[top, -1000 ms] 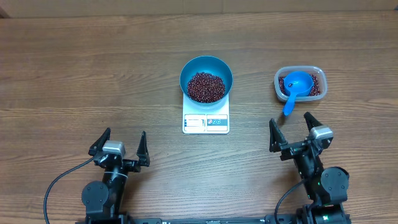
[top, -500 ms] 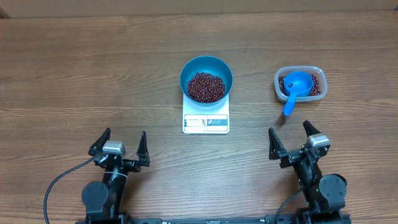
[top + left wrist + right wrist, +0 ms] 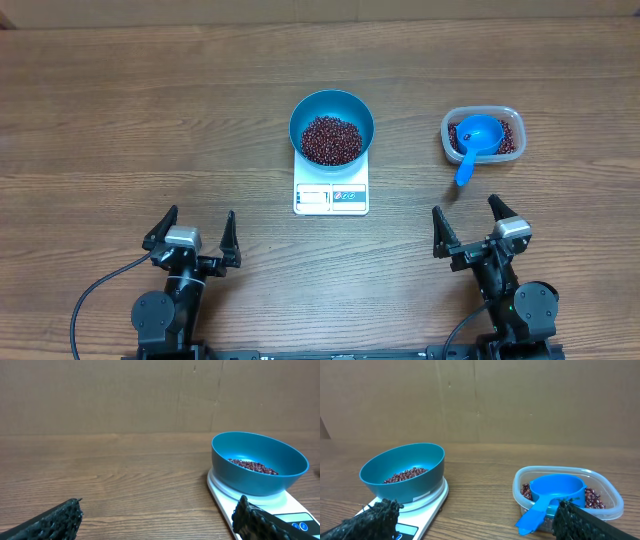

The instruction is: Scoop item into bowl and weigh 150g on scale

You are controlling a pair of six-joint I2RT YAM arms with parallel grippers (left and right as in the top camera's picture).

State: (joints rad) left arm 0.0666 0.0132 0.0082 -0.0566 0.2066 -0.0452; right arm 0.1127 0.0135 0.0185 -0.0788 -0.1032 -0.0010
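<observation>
The beans point(image 3: 331, 139), small, dark red and oval, are being held as a low heap in the bottom of the blue bowl point(image 3: 332, 101), well under its rim. The bowl is being carried upright by the white scale point(image 3: 331, 198). It is sitting on the scale's rear part and overhanging both of its sides, so only the front edge with the display window and the blue-marked buttons is being left uncovered. The reading on the display cannot be made out.

Well to the right of the scale, and apart from it, a clear rectangular tub point(image 3: 482, 109) is being used to hold more of the same beans. A bright blue scoop point(image 3: 478, 133) is being cradled inside the tub, its cup among the beans and its handle sticking out over the rim on the side toward the robot.

In front of the scale and far to its left, the left hand point(image 3: 202, 213) is being held with its fingers spread wide and nothing between them. In front of the scale and to its right, the right hand point(image 3: 465, 206) is likewise being held spread and empty, near the scoop's handle without touching it. Everything is being supported by a wooden surface point(image 3: 150, 100).
</observation>
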